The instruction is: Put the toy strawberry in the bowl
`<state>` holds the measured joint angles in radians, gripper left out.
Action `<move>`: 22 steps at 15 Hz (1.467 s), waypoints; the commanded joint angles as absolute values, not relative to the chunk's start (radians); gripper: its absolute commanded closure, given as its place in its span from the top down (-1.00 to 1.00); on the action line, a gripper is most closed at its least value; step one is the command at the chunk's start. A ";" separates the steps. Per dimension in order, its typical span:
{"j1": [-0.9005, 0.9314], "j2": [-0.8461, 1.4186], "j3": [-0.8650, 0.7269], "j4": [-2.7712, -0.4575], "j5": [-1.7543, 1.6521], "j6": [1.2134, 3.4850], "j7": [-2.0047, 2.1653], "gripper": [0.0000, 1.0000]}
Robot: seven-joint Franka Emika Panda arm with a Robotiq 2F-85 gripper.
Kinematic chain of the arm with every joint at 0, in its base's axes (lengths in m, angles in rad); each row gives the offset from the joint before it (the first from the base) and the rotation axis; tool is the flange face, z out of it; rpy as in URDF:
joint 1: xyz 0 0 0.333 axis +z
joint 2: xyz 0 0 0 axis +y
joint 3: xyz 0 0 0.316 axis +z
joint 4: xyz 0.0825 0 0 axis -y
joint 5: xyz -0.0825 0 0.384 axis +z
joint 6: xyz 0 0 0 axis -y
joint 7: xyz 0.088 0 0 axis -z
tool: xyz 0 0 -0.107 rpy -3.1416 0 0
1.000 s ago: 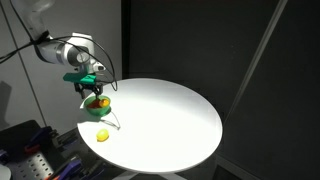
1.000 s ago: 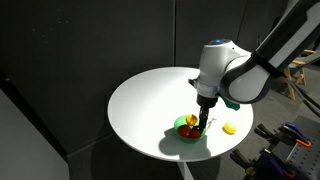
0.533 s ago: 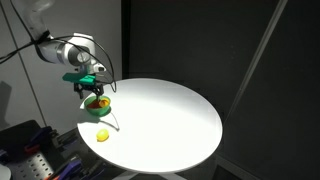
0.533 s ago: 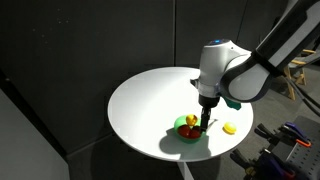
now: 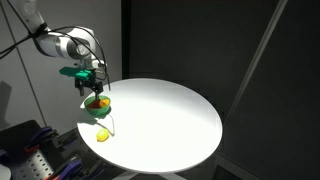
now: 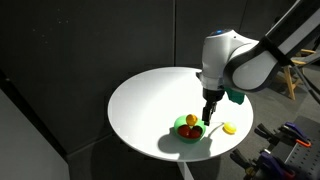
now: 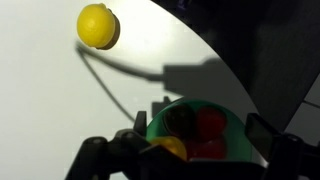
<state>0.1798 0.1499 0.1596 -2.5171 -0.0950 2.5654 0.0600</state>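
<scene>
Dark backdrop all round, round white table (image 6: pixel 140 100) in the middle. Green bowl (image 6: pixel 188 128) sits at the near edge of the table in an exterior view, and at the left edge in an exterior view (image 5: pixel 98 104).

Toy strawberry (image 6: pixel 187 131) is inside the bowl. The wrist view shows it as a red lump (image 7: pixel 210 128) against the green wall (image 7: pixel 158 125), with a yellow-orange piece (image 7: pixel 170 148) beside it and something dark that I can't identify.

Pale yellow toy fruit (image 5: pixel 102 136) lies on the table just beside the bowl, outside it; it is also clear in the wrist view (image 7: pixel 98 26).

Change: gripper (image 6: pixel 210 112) has lifted since half a second ago. It was low over the bowl then and now hangs higher, directly above it (image 5: pixel 91 86).

Jaws are spread wide with nothing between them — in the wrist view the fingertips (image 7: pixel 100 158) sit well apart at the bottom of the frame.

Judgement: strawberry released and resting in the bowl, arm retreating upward — task looks essentially done, only the pull-away left.
</scene>
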 commanded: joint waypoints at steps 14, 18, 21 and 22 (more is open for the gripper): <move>0.120 -0.117 0.108 -2.620 -0.128 2.381 0.261 1.00; 0.112 -0.190 0.107 -2.629 -0.089 2.365 0.223 1.00; 0.117 -0.238 0.104 -2.629 -0.041 2.357 0.192 1.00; 0.120 -0.253 0.102 -2.628 -0.016 2.350 0.174 1.00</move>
